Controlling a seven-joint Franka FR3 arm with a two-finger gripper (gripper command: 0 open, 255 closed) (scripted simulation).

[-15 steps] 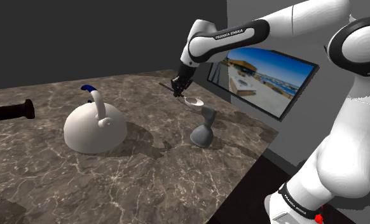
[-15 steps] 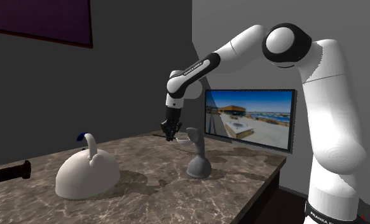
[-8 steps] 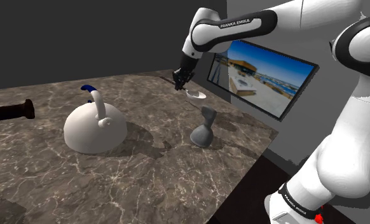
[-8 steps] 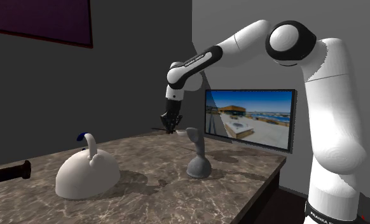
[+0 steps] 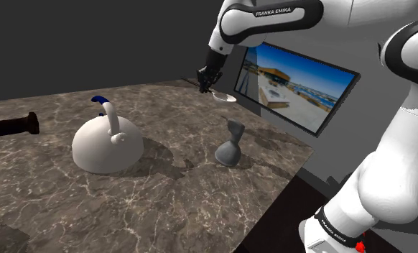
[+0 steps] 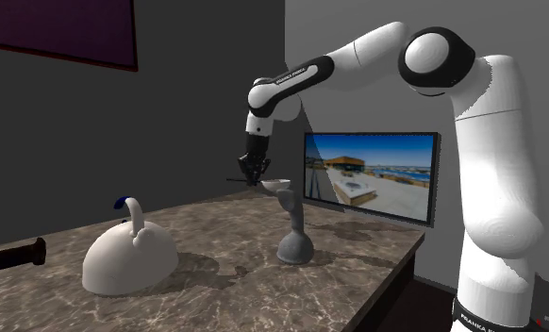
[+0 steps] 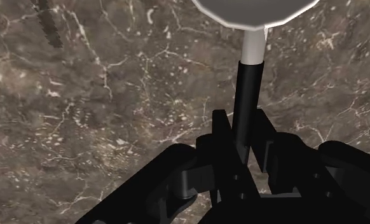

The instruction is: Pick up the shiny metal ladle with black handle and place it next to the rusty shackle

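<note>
My black gripper is shut on the ladle's black handle and holds it in the air above the far part of the marble table. The ladle's pale bowl sticks out from the fingers toward the shoulder view's right. In the second exterior view the gripper hangs just above and to the left of a grey hourglass-shaped object; that object stands upright on the table below the ladle. In the wrist view the gripper clasps the handle, with the bowl beyond.
A white domed kettle with a blue-tipped handle sits on the table at the shoulder view's left. A dark brown bar pokes in from the left edge. A monitor hangs behind the table's far right edge, close to the arm.
The gripper has risen with the ladle in it and drifted slightly toward the shoulder view's right; the bowl now hangs higher above the grey object.
</note>
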